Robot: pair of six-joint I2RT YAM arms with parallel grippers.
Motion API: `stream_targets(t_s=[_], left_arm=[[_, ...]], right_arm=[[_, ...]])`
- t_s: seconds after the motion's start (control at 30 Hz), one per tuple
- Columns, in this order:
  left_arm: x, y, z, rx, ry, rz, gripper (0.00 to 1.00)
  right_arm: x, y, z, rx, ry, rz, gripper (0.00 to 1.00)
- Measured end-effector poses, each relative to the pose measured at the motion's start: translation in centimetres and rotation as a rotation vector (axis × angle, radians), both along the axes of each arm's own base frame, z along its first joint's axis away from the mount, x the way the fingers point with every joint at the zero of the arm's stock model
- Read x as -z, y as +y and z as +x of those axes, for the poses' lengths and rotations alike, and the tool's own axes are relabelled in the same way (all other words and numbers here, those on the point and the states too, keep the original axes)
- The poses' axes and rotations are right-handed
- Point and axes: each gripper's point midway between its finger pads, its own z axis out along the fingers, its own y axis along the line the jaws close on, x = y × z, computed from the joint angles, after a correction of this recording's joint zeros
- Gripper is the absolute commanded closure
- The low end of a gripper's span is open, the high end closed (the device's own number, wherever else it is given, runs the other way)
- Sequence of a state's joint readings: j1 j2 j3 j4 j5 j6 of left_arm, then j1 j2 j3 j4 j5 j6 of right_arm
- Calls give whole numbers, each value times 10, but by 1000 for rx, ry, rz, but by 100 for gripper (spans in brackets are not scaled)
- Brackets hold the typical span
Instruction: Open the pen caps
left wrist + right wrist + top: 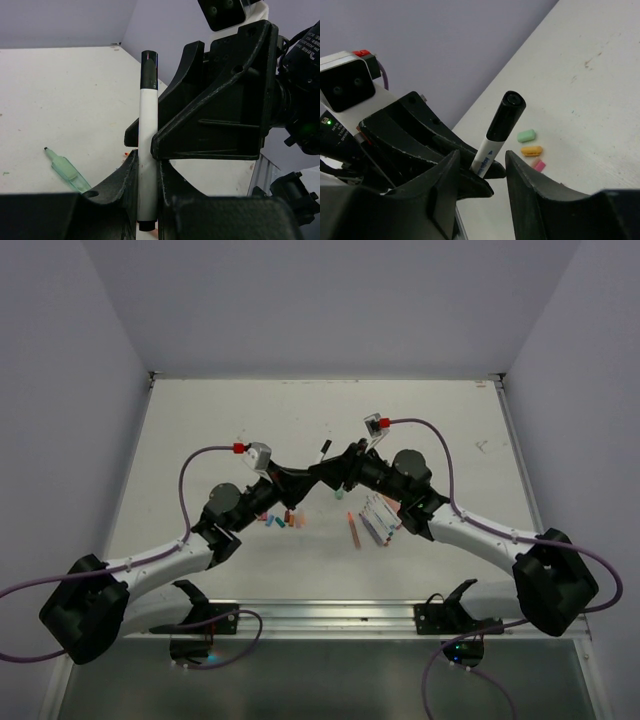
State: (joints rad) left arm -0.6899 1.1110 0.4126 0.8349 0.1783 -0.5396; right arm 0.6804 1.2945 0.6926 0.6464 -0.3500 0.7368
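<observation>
Closest in, the left claw [146,185] is clenched low on a white pen [148,120]. It holds the pen upright with its black cap [149,70] still on at the top. The right claw [480,170] faces it from the other side, one finger on each side of the barrel below the cap. From its own camera I can see a sliver of gap on both sides. That makes it look released rather than grasping, though the crowded left wrist view leaves me unsure. Both claws meet above the middle of the table [250,420], lifted off it.

Down on the surface, a mint cap [526,135], an orange cap [531,150] and a pink cap [538,164] lie close together. An uncapped green highlighter [67,170] lies on its own. From above, a row of pens [378,520] sits beside the right arm.
</observation>
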Motion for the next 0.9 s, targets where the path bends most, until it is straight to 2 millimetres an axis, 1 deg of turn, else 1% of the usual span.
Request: stream_targets(t_s=[0.03,0.1,0.13,0.23,0.27,0.37,0.4,0.47,0.5,0.53,0.57,0.63,0.67,0.73,0.77,0.83,0.87,0.9], left_arm=[[-1,0,0,0,-3,-2,100],[-1,-1,0,2,-7,-6,100],[-1,-1,0,3,-9,-7,100],[-1,0,1,-5,-17,-14,100],[-1,0,0,-5,-19,-16,100],[-3,1,0,-8,-25,-21,75],[-4,2,0,-10,-27,-21,60],[-1,4,-1,-19,-18,-10,46],[1,6,-2,-26,-12,-2,31],[3,9,-2,-36,-11,6,25],[4,12,-3,-48,-2,12,16],[3,19,-3,-78,6,19,8],[3,24,-3,-98,12,27,1],[5,33,0,-137,41,49,0],[5,37,4,-158,56,61,2],[2,45,12,-190,84,83,8],[-3,49,18,-205,94,90,14],[-9,51,22,-213,99,92,17]], right_arm=[[-1,1,0,-2,-3,6,65],[-3,3,0,-10,-11,17,72],[-2,4,1,-12,-11,21,80],[-4,6,2,-17,1,47,92],[-5,7,1,-22,4,53,100],[-6,8,0,-29,1,55,100],[-6,7,-1,-31,-4,53,100],[-5,7,-3,-38,-32,27,100],[-4,5,-4,-35,-48,-2,100],[-2,3,-4,-31,-57,-29,100],[0,1,-4,-27,-73,-67,100],[2,-4,-1,-17,-110,-149,100],[2,-5,0,-20,-131,-188,100],[5,-7,1,-35,-154,-261,100],[8,-8,0,-51,-170,-304,100],[15,-9,-4,-92,-179,-367,100],[20,-9,-7,-123,-182,-399,100],[25,-9,-9,-147,-181,-424,100]])
